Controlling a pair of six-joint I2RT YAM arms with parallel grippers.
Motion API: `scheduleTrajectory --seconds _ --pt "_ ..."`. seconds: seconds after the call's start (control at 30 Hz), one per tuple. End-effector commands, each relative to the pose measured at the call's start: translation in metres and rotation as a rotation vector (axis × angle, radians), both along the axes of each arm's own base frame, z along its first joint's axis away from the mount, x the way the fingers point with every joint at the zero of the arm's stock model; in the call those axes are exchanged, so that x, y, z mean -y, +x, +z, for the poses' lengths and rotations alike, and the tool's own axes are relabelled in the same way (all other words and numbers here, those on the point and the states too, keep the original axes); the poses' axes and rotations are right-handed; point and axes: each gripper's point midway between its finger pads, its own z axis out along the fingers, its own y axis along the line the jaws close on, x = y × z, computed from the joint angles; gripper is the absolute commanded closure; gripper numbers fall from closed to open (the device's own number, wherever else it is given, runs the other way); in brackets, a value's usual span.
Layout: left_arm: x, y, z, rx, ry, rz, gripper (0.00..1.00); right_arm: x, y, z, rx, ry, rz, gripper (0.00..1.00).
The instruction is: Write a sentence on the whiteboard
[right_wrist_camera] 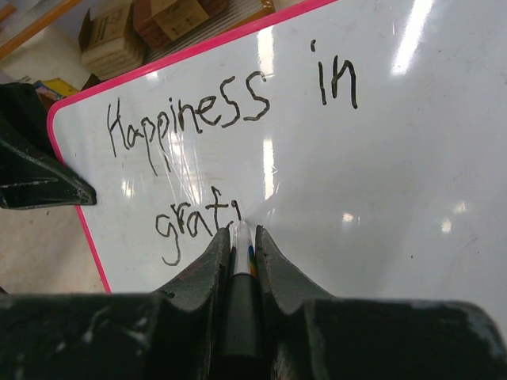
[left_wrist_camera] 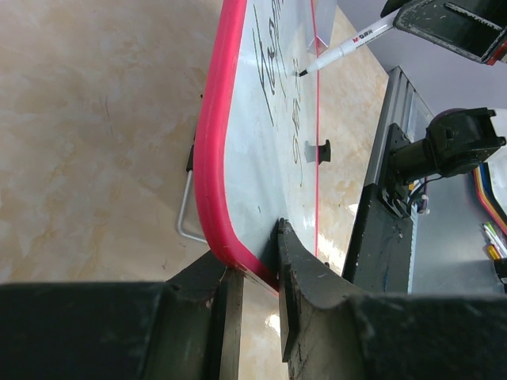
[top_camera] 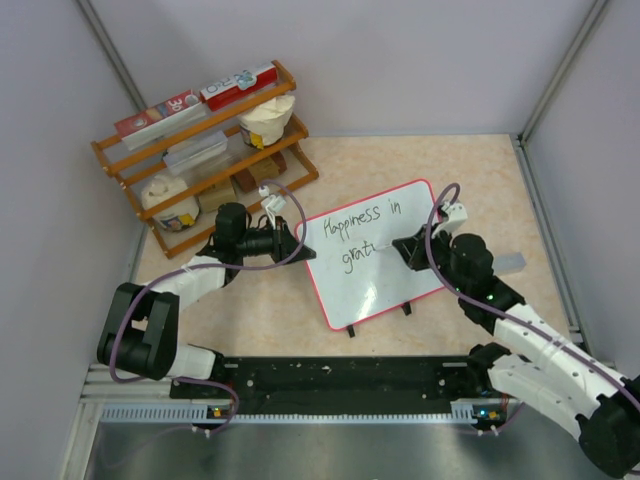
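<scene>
The glossy white, red-rimmed rectangular whiteboard (top_camera: 385, 285) is propped on the beige table (top_camera: 470, 170), its left rim pinched by the left pincer (top_camera: 297, 247); a slim white marker (left_wrist_camera: 344, 49) is clamped in the right pincer (right_wrist_camera: 240, 236), tip on the black handwritten sentence (right_wrist_camera: 194, 123)

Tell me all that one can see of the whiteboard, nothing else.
The whiteboard is a glossy white rectangle with a thin red rim, rounded corners and small black feet. It seems propped at a slant on the table. The left gripper clamps its left edge; the marker in the right gripper touches it. Black handwriting reads "Happiness in grati".
</scene>
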Motion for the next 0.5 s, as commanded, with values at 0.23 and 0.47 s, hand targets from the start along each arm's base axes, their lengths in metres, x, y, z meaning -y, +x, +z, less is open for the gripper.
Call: scheduleTrajectory --seconds 0.23,0.47 --pt "-0.001 -0.004 -0.023 0.077 0.083 -0.025 1.0 0.004 -0.005 0.0 0.003 -0.011 0.012 1.0" --pt "-0.001 -0.005 -0.024 0.074 0.084 -0.025 1.0 0.0 -0.001 0.044 0.094 0.06 0.017 1.0"
